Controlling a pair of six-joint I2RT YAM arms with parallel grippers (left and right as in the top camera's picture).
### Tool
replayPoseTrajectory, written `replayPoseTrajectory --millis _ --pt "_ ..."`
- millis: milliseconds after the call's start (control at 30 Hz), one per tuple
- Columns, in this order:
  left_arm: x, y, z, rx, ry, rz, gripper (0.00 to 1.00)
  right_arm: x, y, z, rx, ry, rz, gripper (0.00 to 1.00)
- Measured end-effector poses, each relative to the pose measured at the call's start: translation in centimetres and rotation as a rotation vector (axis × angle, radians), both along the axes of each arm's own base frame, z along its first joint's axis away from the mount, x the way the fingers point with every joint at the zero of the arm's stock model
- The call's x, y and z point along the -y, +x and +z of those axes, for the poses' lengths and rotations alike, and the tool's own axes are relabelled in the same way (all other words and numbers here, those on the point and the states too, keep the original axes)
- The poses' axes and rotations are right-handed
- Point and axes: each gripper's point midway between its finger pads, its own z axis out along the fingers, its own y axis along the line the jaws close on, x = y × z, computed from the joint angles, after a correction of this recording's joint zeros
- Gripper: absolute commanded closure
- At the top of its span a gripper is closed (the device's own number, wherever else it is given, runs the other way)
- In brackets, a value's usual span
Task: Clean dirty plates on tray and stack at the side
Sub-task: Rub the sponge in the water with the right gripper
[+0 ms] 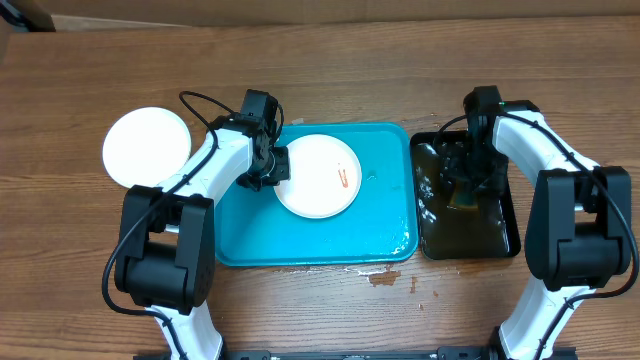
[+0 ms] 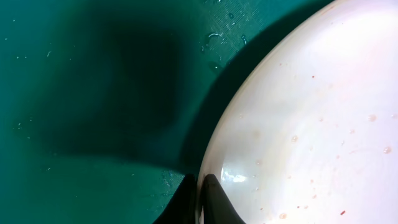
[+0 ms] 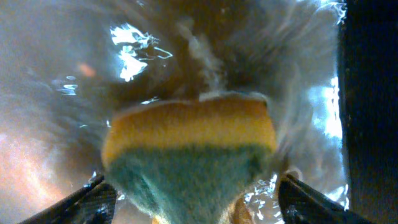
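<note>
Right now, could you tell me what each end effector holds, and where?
Left end effector: the smeared plate, pinched by its rim. Right end effector: nothing; it stands open around the sponge.

Wood table [image 1: 330, 60] w/ white plate [image 1: 146, 146] at left, blue tray [image 1: 385, 220] mid, black tray [image 1: 497, 238] at right.

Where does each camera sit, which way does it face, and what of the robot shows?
Overhead: above the table, facing straight down on the tray, smeared plate, white plate and black tray; left arm and right arm show.
Left wrist: low over the tray, facing the smeared plate's rim; the left gripper shows, shut on it.
Right wrist: over the black tray, facing down on a sponge; the right gripper shows, open either side of it.
Shared: overhead and left wrist both show the smeared plate on the tray.
</note>
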Motion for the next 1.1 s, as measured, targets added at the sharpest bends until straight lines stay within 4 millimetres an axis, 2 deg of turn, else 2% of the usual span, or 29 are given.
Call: replayPoseTrajectory --millis 33,67,100,133,167,267,333,433,467,500,533,567,600,633,667,767,933,1033,1067,1100 --pt "0.0 0.0 0.0 0.000 0.000 0.000 0.94 0.0 -0.5 0.0 -0.019 0.000 0.003 0.86" --pt "0.0 0.0 0.0 0.000 0.000 0.000 0.94 0.0 -0.9 0.1 -0.035 -0.001 0.005 0.65" --pt "0.0 0.0 0.0 0.000 0.000 0.000 0.94 0.1 -1.0 0.1 -0.041 -0.003 0.004 0.33" --pt "0.0 0.0 0.0 0.000 0.000 0.000 0.94 0.1 -1.3 0.0 -0.052 -0.004 -0.001 0.18" --pt "0.0 0.0 0.0 0.000 0.000 0.000 0.94 0.1 -1.6 0.0 -0.061 -0.005 -0.001 0.16" --pt "0.0 0.0 0.0 0.000 0.000 0.000 0.93 0.1 -2.1 0.1 -0.084 -0.005 0.004 0.17" --pt "0.0 0.0 0.0 -0.001 0.001 0.000 0.93 0.0 -2.7 0.2 -0.107 0.001 0.001 0.25" --pt "0.0 0.0 0.0 -0.002 0.001 0.000 0.92 -0.1 -3.3 0.3 -0.133 0.011 0.000 0.86" --pt "0.0 0.0 0.0 -0.002 0.002 0.000 0.92 -0.2 -3.5 0.3 -0.139 0.016 0.000 0.94" --pt "-0.1 -0.1 0.0 -0.002 0.004 0.000 0.92 -0.2 -3.6 0.3 -0.145 0.017 0.000 0.96" --pt "-0.1 -0.1 0.0 -0.002 0.004 0.001 0.92 -0.2 -3.8 0.3 -0.151 0.018 0.000 0.93" --pt "-0.1 -0.1 0.0 -0.002 0.004 0.001 0.92 -0.2 -3.9 0.3 -0.158 0.018 -0.004 0.70" --pt "-0.1 -0.1 0.0 -0.002 0.004 0.001 0.92 -0.2 -4.1 0.4 -0.163 0.017 -0.007 0.43" --pt "-0.1 -0.1 0.0 -0.002 0.004 0.001 0.92 -0.3 -4.1 0.4 -0.164 0.018 -0.005 0.22" --pt "-0.1 -0.1 0.0 -0.002 0.004 0.001 0.91 -0.3 -4.1 0.4 -0.163 0.018 -0.004 0.10" --pt "-0.1 -0.1 0.0 -0.002 0.005 0.001 0.91 -0.3 -3.4 0.2 -0.136 0.019 -0.004 0.05" --pt "-0.1 0.0 0.0 -0.001 0.008 0.001 0.90 -0.2 -1.2 0.0 -0.042 0.012 0.005 0.09" --pt "-0.1 0.0 0.0 -0.001 0.008 0.001 0.90 0.0 0.0 0.0 0.010 0.003 0.008 0.25" --pt "-0.1 0.0 0.0 -0.001 0.008 0.001 0.90 0.0 0.4 -0.1 0.025 0.000 0.009 0.32" --pt "-0.1 0.0 0.0 -0.001 0.008 0.001 0.90 0.1 0.8 -0.1 0.040 -0.002 0.009 0.44"
